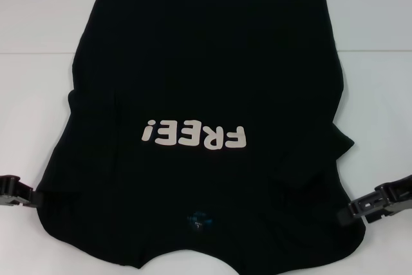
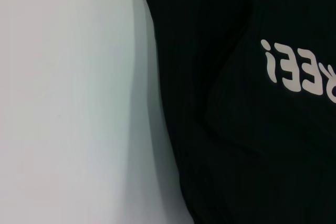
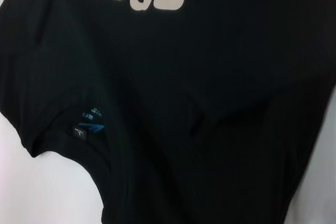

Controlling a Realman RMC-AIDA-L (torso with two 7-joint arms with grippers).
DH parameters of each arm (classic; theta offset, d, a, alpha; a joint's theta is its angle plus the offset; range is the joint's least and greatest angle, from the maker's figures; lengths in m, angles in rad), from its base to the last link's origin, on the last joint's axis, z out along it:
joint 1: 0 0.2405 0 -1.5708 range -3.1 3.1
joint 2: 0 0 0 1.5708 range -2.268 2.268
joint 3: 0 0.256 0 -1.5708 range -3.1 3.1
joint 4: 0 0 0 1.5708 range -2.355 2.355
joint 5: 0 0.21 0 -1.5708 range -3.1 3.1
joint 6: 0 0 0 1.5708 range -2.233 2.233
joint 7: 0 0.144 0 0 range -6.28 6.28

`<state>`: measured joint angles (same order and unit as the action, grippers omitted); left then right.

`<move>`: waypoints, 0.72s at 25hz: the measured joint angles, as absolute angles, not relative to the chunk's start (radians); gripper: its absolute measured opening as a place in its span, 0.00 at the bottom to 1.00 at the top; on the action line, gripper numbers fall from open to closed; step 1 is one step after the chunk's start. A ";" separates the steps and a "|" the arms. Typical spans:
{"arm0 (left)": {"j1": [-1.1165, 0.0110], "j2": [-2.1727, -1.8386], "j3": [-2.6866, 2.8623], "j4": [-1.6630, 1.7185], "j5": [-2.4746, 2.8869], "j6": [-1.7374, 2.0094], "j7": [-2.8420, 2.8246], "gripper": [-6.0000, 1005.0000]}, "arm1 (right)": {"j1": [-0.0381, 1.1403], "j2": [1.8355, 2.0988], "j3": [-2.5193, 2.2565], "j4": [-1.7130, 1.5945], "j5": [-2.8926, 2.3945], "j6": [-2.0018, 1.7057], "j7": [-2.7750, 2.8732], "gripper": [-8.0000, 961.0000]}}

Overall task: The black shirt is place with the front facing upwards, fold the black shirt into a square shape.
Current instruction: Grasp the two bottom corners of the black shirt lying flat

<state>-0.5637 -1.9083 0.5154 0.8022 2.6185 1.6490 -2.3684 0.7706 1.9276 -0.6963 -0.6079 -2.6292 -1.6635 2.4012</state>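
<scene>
The black shirt [image 1: 206, 82] lies spread front-up on the white tabletop [image 1: 38, 43], filling the middle of the head view. Its cream "FREE!" lettering [image 1: 193, 136] reads upside down, and its collar with the small blue neck label [image 1: 196, 218] sits at the lower edge of the frame. The left pincer [image 1: 29, 196] sits at the shirt's lower left edge, and the right pincer [image 1: 360, 210] at its lower right edge. Whether either pincer is wide, narrow or gripping cloth cannot be told.

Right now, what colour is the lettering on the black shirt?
Cream-white block letters on the black shirt; clearest in the head view.
</scene>
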 joint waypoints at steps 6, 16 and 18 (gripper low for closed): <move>-0.563 -1.910 0.515 0.802 2.618 1.648 -2.368 0.06 | 0.784 1.944 -0.725 -0.605 -2.629 -1.647 2.402 0.98; -0.563 -1.912 0.515 0.802 2.618 1.647 -2.366 0.06 | 0.792 1.952 -0.759 -0.592 -2.631 -1.624 2.411 0.98; -0.563 -1.912 0.515 0.802 2.619 1.646 -2.366 0.06 | 0.792 1.953 -0.759 -0.592 -2.631 -1.623 2.411 0.98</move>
